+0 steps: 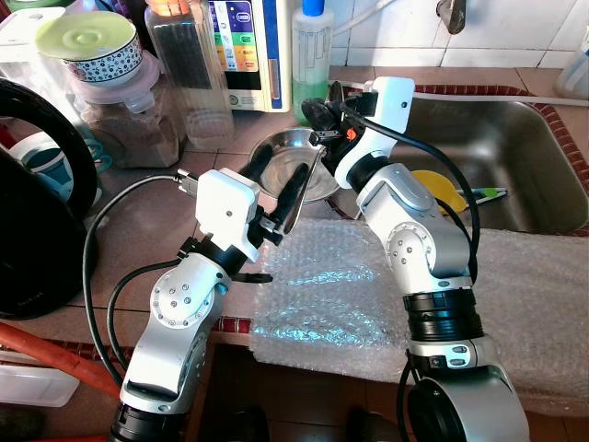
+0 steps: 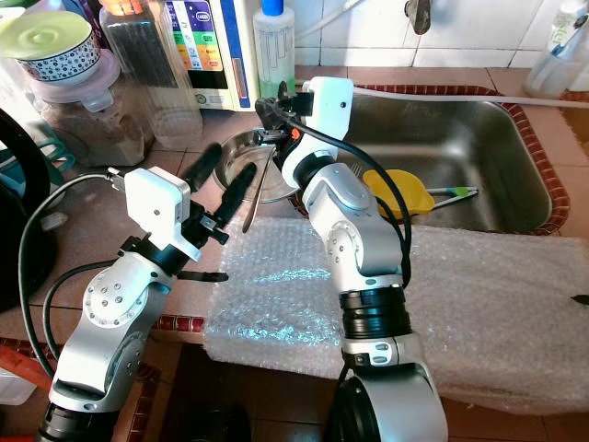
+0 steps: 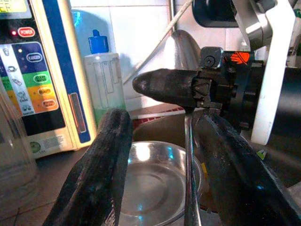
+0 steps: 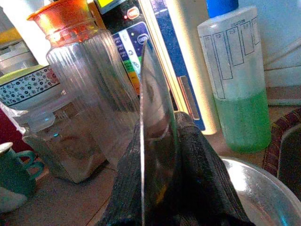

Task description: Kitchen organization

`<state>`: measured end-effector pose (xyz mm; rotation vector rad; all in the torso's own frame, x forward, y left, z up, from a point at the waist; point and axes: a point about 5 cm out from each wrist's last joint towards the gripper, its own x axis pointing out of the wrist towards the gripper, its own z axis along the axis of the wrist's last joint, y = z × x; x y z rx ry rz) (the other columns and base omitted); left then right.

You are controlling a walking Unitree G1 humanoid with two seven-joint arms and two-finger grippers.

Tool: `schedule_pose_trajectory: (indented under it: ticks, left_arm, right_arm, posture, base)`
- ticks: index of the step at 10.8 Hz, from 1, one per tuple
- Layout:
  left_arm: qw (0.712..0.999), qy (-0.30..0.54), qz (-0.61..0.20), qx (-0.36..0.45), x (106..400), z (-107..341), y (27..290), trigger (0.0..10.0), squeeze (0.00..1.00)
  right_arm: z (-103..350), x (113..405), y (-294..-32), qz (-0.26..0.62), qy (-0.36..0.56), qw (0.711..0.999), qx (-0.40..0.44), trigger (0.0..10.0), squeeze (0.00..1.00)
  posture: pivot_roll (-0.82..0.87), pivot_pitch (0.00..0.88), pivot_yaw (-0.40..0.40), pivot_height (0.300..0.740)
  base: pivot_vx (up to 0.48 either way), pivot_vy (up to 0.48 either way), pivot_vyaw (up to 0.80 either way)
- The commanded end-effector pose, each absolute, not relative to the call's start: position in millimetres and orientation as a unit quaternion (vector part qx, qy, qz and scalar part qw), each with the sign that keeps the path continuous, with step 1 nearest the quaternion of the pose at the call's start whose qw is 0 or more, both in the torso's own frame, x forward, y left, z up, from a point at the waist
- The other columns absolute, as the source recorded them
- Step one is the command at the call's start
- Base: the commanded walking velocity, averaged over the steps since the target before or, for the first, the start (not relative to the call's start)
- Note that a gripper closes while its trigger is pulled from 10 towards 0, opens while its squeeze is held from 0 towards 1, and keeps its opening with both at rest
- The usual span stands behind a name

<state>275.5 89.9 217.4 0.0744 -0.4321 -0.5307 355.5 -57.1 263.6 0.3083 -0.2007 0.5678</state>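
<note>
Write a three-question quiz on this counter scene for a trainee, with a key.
1. True or false: the right tool grips a steel spoon above a steel bowl.
2. What lies in the sink? A) a yellow plastic item B) a red mug C) a frying pan
3. Fill in: the left tool has its fingers ___, one on each side of the spoon's handle.
Key: 1 true; 2 A; 3 open.

A white and blue appliance (image 3: 44,75) carries a red button reading "POWER" at its 11 o'clock corner. Its coloured buttons below are partly readable.
</note>
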Motion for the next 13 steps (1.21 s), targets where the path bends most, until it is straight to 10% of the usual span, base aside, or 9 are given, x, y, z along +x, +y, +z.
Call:
schedule_pose_trajectory:
  ticks: [1,7,8,13]
  left_arm:
    - [0.939,-0.221,-0.261,0.042,272.3,222.1,90.7,10.0,1.0]
    - [0.962,-0.207,-0.162,0.075,275.5,220.6,110.4,10.0,1.0]
    - [0.962,-0.21,-0.158,0.08,275.6,221.8,109.6,10.0,0.0]
    - [0.962,-0.205,-0.158,0.082,277.1,221.7,109.9,10.0,0.0]
  right_arm:
    - [268.0,355.9,-56.1,0.273,-0.11,0.944,0.151,0.0,0.0]
    - [284.7,361.7,-80.2,0.203,-0.164,0.956,0.134,0.0,0.0]
    - [283.8,361.5,-80.1,0.202,-0.164,0.956,0.135,0.0,0.0]
    - [283.9,361.5,-79.7,0.202,-0.165,0.956,0.133,0.0,0.0]
  posture:
    - [-0.07,0.204,0.075,0.74]
    - [-0.07,0.204,0.071,0.74]
    - [-0.06,0.203,0.071,0.74]
    - [-0.07,0.201,0.071,0.74]
  base:
    - [0.0,0.0,0.0]
    - [0.0,0.0,0.0]
    - [0.0,0.0,0.0]
    - [0.0,-0.343,0.0]
